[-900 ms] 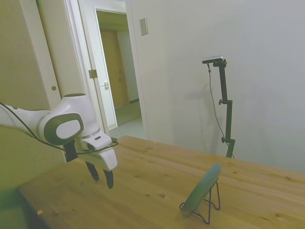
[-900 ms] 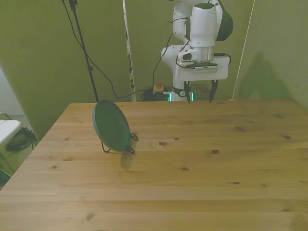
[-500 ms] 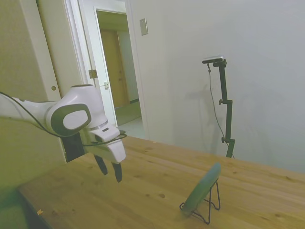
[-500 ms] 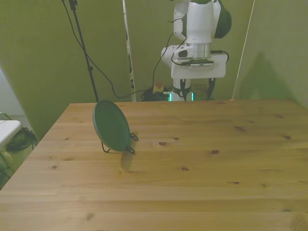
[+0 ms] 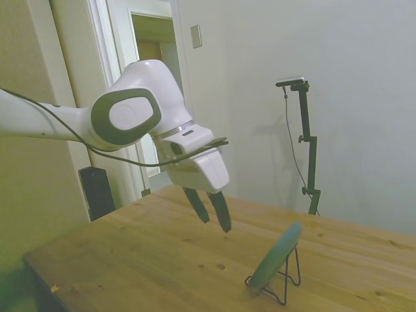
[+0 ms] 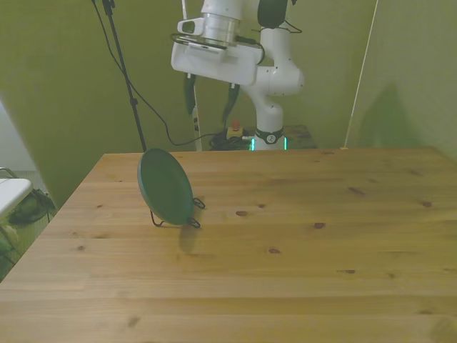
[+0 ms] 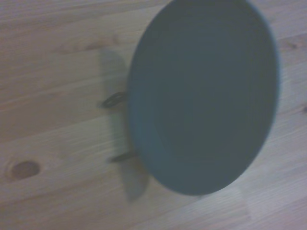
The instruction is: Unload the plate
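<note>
The grey-green plate (image 6: pixel 166 187) leans upright in a thin black wire stand (image 6: pixel 194 206) on the wooden table, toward the front view's left. From the side it shows edge-on (image 5: pixel 276 257), tilted back on the stand (image 5: pixel 292 273). It fills the wrist view (image 7: pixel 204 93), blurred, with bits of the stand (image 7: pixel 114 99) poking out beside it. My gripper (image 6: pixel 209 98) hangs well above and behind the plate, open, with nothing between its fingers (image 5: pixel 223 213). It touches neither plate nor stand.
The wooden table (image 6: pixel 300 257) spreads wide to the front view's right of the plate. A doorway (image 5: pixel 156 97) and a dark box on the floor (image 5: pixel 97 192) lie beyond the table's far end in the side view.
My gripper has risen from near the table's back edge and swung toward the front view's left, ending high above the plate. The plate and stand have not moved.
</note>
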### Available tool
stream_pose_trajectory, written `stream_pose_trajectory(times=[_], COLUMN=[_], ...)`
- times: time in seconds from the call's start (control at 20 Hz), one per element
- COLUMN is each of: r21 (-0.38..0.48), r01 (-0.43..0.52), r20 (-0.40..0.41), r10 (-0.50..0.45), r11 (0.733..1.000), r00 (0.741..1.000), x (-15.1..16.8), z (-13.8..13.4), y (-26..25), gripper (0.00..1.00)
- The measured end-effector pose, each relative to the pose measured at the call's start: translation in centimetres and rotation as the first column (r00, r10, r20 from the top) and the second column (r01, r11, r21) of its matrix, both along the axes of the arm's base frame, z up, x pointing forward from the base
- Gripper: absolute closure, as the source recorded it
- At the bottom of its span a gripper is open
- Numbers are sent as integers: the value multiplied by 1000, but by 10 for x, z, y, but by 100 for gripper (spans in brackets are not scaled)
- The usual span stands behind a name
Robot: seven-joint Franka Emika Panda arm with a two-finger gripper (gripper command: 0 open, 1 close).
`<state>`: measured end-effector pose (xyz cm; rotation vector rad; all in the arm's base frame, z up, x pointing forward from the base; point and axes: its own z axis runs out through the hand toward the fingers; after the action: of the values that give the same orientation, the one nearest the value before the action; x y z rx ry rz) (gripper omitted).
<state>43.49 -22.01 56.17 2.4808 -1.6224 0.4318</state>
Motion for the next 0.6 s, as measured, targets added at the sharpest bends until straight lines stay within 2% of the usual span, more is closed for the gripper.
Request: stream_pose_trajectory(times=[0.15, 0.3, 0.45, 0.6], r21=[-6, -11, -67, -121], r01=[10, -22, -27, -5], r20=[-7, -24, -40, -57], r10=[-10, 21, 25, -2], r11=[1000, 1000, 997, 993], r00=[1000, 999, 999, 998], x=[21, 30, 50, 65], z=[-3, -9, -14, -15], y=[-23, -5, 11, -9], gripper=[0, 0, 0, 0])
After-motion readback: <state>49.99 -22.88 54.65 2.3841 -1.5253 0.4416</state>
